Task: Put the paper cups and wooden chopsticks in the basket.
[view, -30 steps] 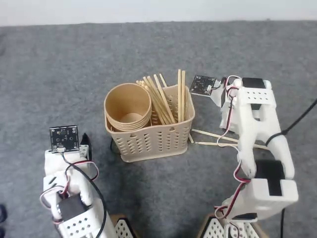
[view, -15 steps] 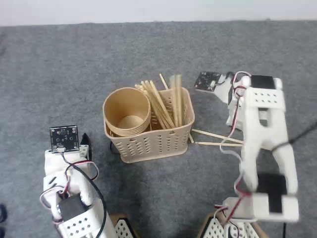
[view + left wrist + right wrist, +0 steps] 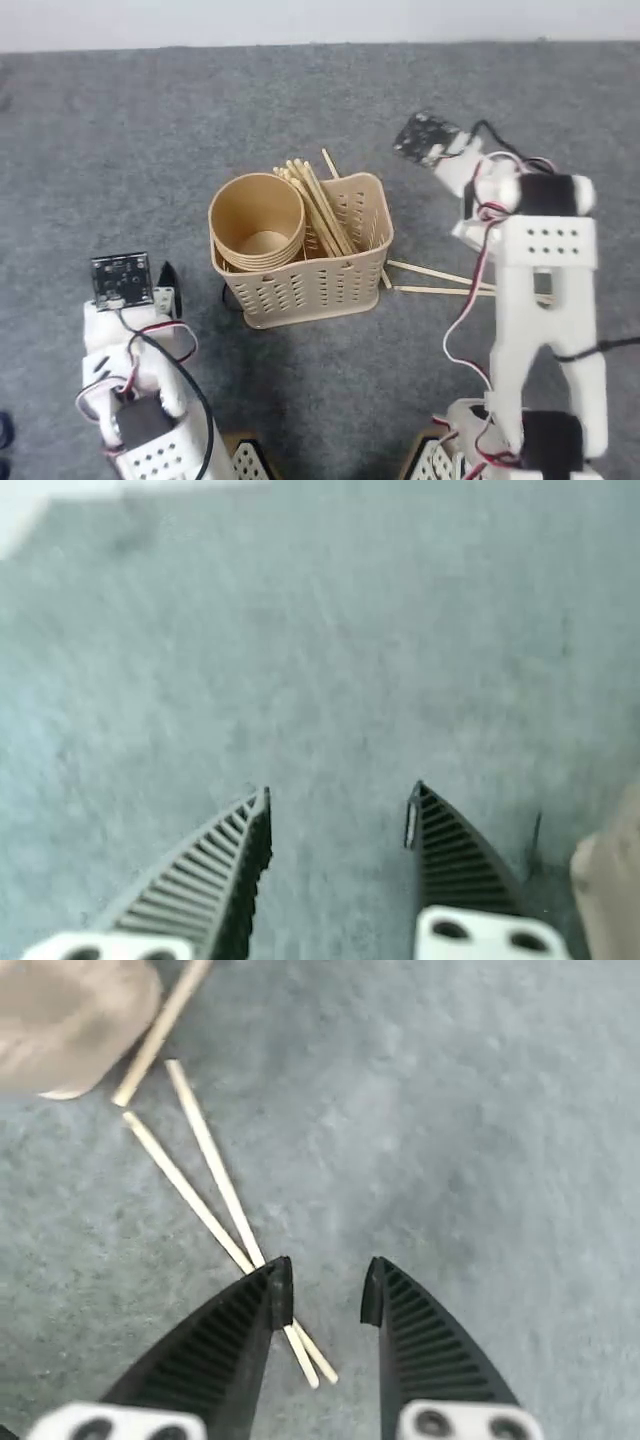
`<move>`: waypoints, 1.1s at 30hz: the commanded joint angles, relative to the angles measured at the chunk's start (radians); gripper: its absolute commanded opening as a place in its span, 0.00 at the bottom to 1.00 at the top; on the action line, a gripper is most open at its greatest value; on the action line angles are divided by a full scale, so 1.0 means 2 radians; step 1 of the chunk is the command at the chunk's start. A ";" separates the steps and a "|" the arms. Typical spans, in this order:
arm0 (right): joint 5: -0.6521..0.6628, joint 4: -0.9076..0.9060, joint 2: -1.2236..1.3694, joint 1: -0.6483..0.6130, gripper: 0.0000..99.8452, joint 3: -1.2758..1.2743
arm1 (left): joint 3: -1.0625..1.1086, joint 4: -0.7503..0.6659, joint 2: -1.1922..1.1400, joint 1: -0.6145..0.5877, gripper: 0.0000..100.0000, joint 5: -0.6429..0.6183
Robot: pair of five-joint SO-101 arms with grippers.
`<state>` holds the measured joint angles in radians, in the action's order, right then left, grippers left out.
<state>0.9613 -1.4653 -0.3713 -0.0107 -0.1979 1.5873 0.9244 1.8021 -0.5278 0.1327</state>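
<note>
A beige slotted basket (image 3: 300, 285) stands mid-table holding stacked paper cups (image 3: 257, 222) and a bundle of wooden chopsticks (image 3: 318, 205). Two loose chopsticks (image 3: 440, 280) lie on the carpet just right of the basket. My right gripper (image 3: 325, 1292) is open, hovering over the near ends of those two chopsticks (image 3: 215, 1175), holding nothing. The basket corner (image 3: 70, 1020) appears at that view's edge. My left gripper (image 3: 338, 805) is open above bare carpet at the lower left, with the basket edge (image 3: 610, 880) beside it.
Grey carpet covers the whole table. The right arm (image 3: 540, 240) stands right of the basket, and the left arm (image 3: 130, 340) sits at the front left. Open carpet lies behind and to the left of the basket.
The two chopsticks held upright over the basket's right side have dropped in. The right arm has risen. The left arm shifted slightly.
</note>
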 commanded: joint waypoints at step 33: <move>-0.044 0.114 -0.269 0.048 0.12 -0.245 | -0.932 0.412 -0.614 0.270 0.21 -0.065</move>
<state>0.8846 -1.2566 -0.8807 0.0752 -0.6828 -0.0928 1.6349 0.7158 -0.0384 0.0130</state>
